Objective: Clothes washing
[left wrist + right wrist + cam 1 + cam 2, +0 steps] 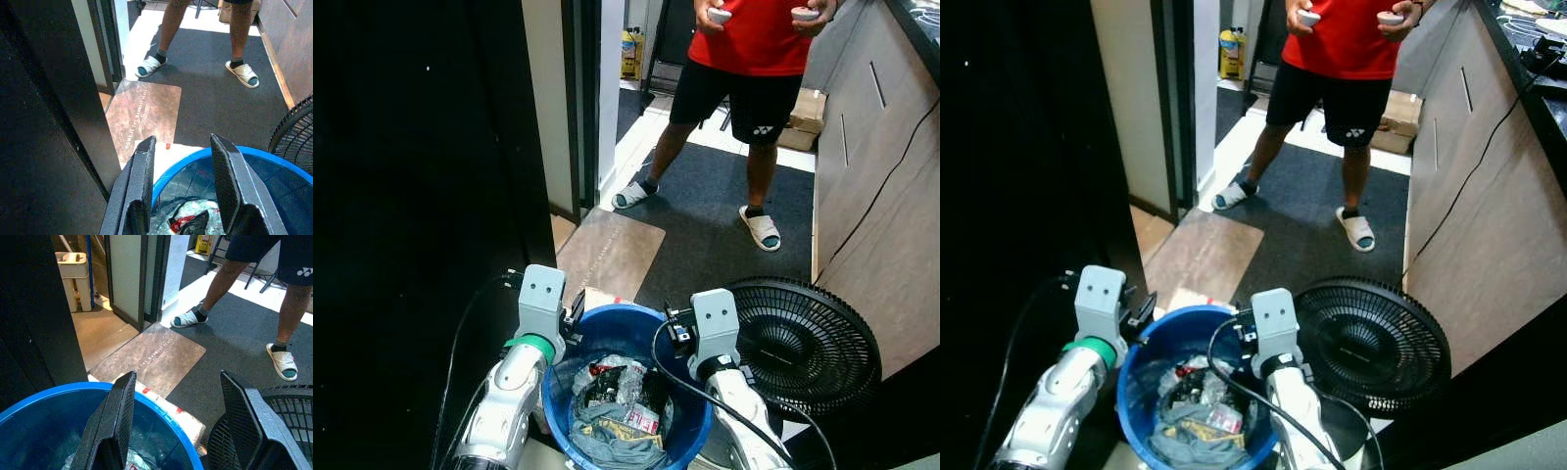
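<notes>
A dark carpet (724, 225) lies at 12 o'clock; both the left gripper (183, 188) and right gripper (178, 426) are held open, empty, over the blue bucket's (607, 328) rim

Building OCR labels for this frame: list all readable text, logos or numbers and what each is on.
White logo mark on the person's black shorts: a brand sign, letters too small to read.
Line of print across the brown rectangular floor mat: too blurred to read.
Printed wrappers in the round blue plastic bucket: unreadable.
Nothing else legible.

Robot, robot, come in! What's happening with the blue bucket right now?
Left gripper and right gripper open, astride blue bucket rim. Clothes inside. Black fan beside it; person standing ahead on the dark mat.
</notes>
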`<state>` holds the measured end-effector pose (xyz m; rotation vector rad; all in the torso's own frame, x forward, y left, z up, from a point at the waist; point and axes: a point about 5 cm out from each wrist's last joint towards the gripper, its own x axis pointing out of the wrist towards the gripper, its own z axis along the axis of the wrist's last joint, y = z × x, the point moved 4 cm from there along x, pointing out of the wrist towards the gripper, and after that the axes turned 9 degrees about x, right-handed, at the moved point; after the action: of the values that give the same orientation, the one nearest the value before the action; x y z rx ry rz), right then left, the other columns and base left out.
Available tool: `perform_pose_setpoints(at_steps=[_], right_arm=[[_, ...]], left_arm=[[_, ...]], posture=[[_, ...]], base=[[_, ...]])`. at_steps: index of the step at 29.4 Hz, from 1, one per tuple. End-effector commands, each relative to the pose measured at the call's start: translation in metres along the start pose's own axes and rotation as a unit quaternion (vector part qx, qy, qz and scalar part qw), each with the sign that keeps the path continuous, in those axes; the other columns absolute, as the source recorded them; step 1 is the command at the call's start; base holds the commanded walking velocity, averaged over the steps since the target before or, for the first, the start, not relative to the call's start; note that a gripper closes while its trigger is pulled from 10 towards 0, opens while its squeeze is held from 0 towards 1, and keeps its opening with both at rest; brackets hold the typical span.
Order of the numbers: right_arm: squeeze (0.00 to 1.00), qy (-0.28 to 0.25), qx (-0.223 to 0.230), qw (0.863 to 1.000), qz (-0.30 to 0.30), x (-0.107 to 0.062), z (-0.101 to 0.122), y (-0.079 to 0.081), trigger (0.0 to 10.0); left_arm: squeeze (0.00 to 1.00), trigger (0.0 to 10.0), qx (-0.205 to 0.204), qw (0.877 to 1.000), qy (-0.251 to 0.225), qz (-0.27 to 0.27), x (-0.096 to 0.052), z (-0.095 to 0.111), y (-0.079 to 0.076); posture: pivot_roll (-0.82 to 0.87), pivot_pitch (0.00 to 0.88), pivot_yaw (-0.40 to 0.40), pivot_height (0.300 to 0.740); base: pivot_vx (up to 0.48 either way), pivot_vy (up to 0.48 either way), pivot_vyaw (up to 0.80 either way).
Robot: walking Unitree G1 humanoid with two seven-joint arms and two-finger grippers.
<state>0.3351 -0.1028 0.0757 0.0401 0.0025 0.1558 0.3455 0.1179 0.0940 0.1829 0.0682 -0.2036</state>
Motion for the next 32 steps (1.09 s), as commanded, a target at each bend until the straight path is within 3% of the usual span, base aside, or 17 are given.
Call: perform_pose_setpoints(at_steps=[1,24,32], right_arm=[[0.00,0.010,0.001,1.000,-0.006,-0.003,-0.006,-0.003,10.0],[0.00,0.006,-0.010,1.000,-0.014,0.000,-0.004,-0.009,10.0],[0.00,-0.006,-0.013,1.000,-0.008,0.013,0.005,-0.004,10.0]], left_arm=[[0.00,10.0,0.004,1.000,0.008,-0.004,-0.002,-0.005,-0.002],[0.00,10.0,0.005,1.000,0.005,-0.004,0.002,-0.003,-0.004],[0.00,10.0,0.010,1.000,-0.008,-0.008,0.010,0.005,-0.005]], posture=[[0.06,0.044,0.006,0.740],[0.07,0.013,0.002,0.740],[0.07,0.000,0.004,0.740]], base=[[0.000,0.000,0.00],[0.000,0.000,0.00],[0.000,0.000,0.00]])
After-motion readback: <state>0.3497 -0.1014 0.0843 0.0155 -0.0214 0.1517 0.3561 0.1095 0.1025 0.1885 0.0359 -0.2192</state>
